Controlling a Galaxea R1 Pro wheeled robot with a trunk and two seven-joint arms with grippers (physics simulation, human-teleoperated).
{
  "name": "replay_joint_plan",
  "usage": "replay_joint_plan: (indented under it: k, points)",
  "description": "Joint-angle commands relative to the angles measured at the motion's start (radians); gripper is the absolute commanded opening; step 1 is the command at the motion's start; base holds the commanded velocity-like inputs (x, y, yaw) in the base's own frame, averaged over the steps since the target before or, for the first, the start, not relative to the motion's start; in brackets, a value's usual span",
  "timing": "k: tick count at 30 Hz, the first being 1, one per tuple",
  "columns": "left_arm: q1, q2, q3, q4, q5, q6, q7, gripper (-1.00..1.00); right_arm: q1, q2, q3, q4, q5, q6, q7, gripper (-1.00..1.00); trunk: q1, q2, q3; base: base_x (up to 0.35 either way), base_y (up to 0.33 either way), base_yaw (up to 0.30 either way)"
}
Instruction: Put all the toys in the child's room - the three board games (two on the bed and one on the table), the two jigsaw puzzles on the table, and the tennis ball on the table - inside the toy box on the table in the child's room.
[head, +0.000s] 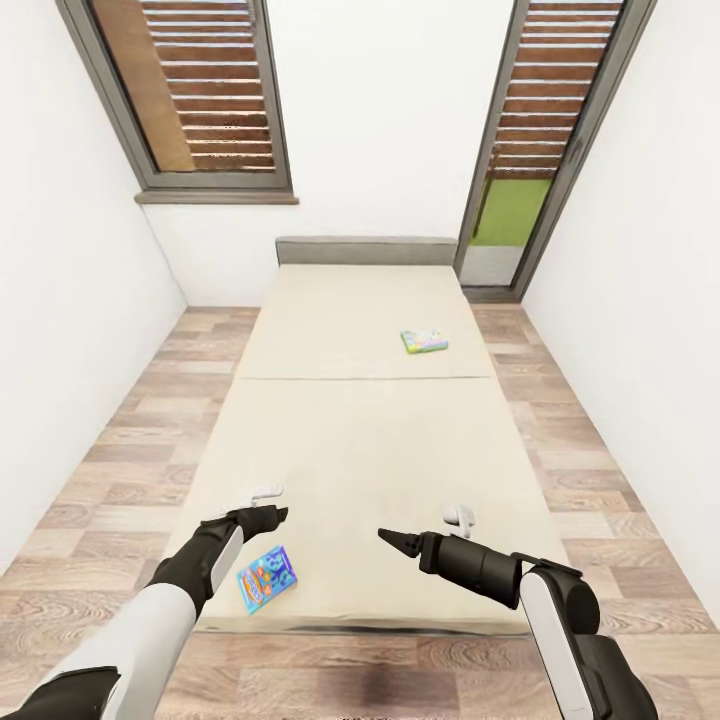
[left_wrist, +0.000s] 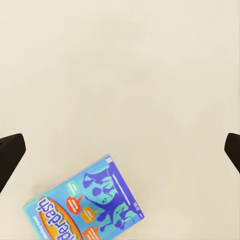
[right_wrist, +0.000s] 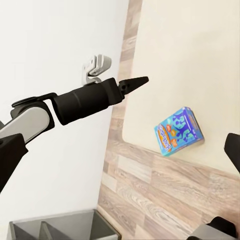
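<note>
Two board games lie on the bed. A blue one sits near the mattress's front left corner, and a green one lies further back on the right, in the section by the headboard. My left gripper hovers just beyond the blue board game, open, its fingertips wide apart over bare mattress. My right gripper hangs over the front middle of the bed, open and empty. In the right wrist view the left gripper shows above the blue board game.
White walls close in on both sides, with strips of wood-plank floor between them and the bed. A grey-framed window and a tall glazed door stand behind the grey headboard. A grey compartmented unit shows low in the right wrist view.
</note>
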Motion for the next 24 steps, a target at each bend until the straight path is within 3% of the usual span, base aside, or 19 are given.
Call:
replay_joint_plan:
  k: [1,24]
  points:
    - [0.000,-0.001,0.008,-0.002,0.001,0.007,-0.006,1.00,-0.001,0.001,-0.003,0.000,0.004,0.006,0.007,1.00,0.000,-0.002,-0.003,0.000,0.000,0.000]
    - [0.001,0.003,0.010,-0.014,0.003,0.003,-0.009,1.00,-0.001,0.001,-0.001,0.000,0.007,0.006,0.007,1.00,0.000,-0.002,-0.041,0.000,0.000,0.000]
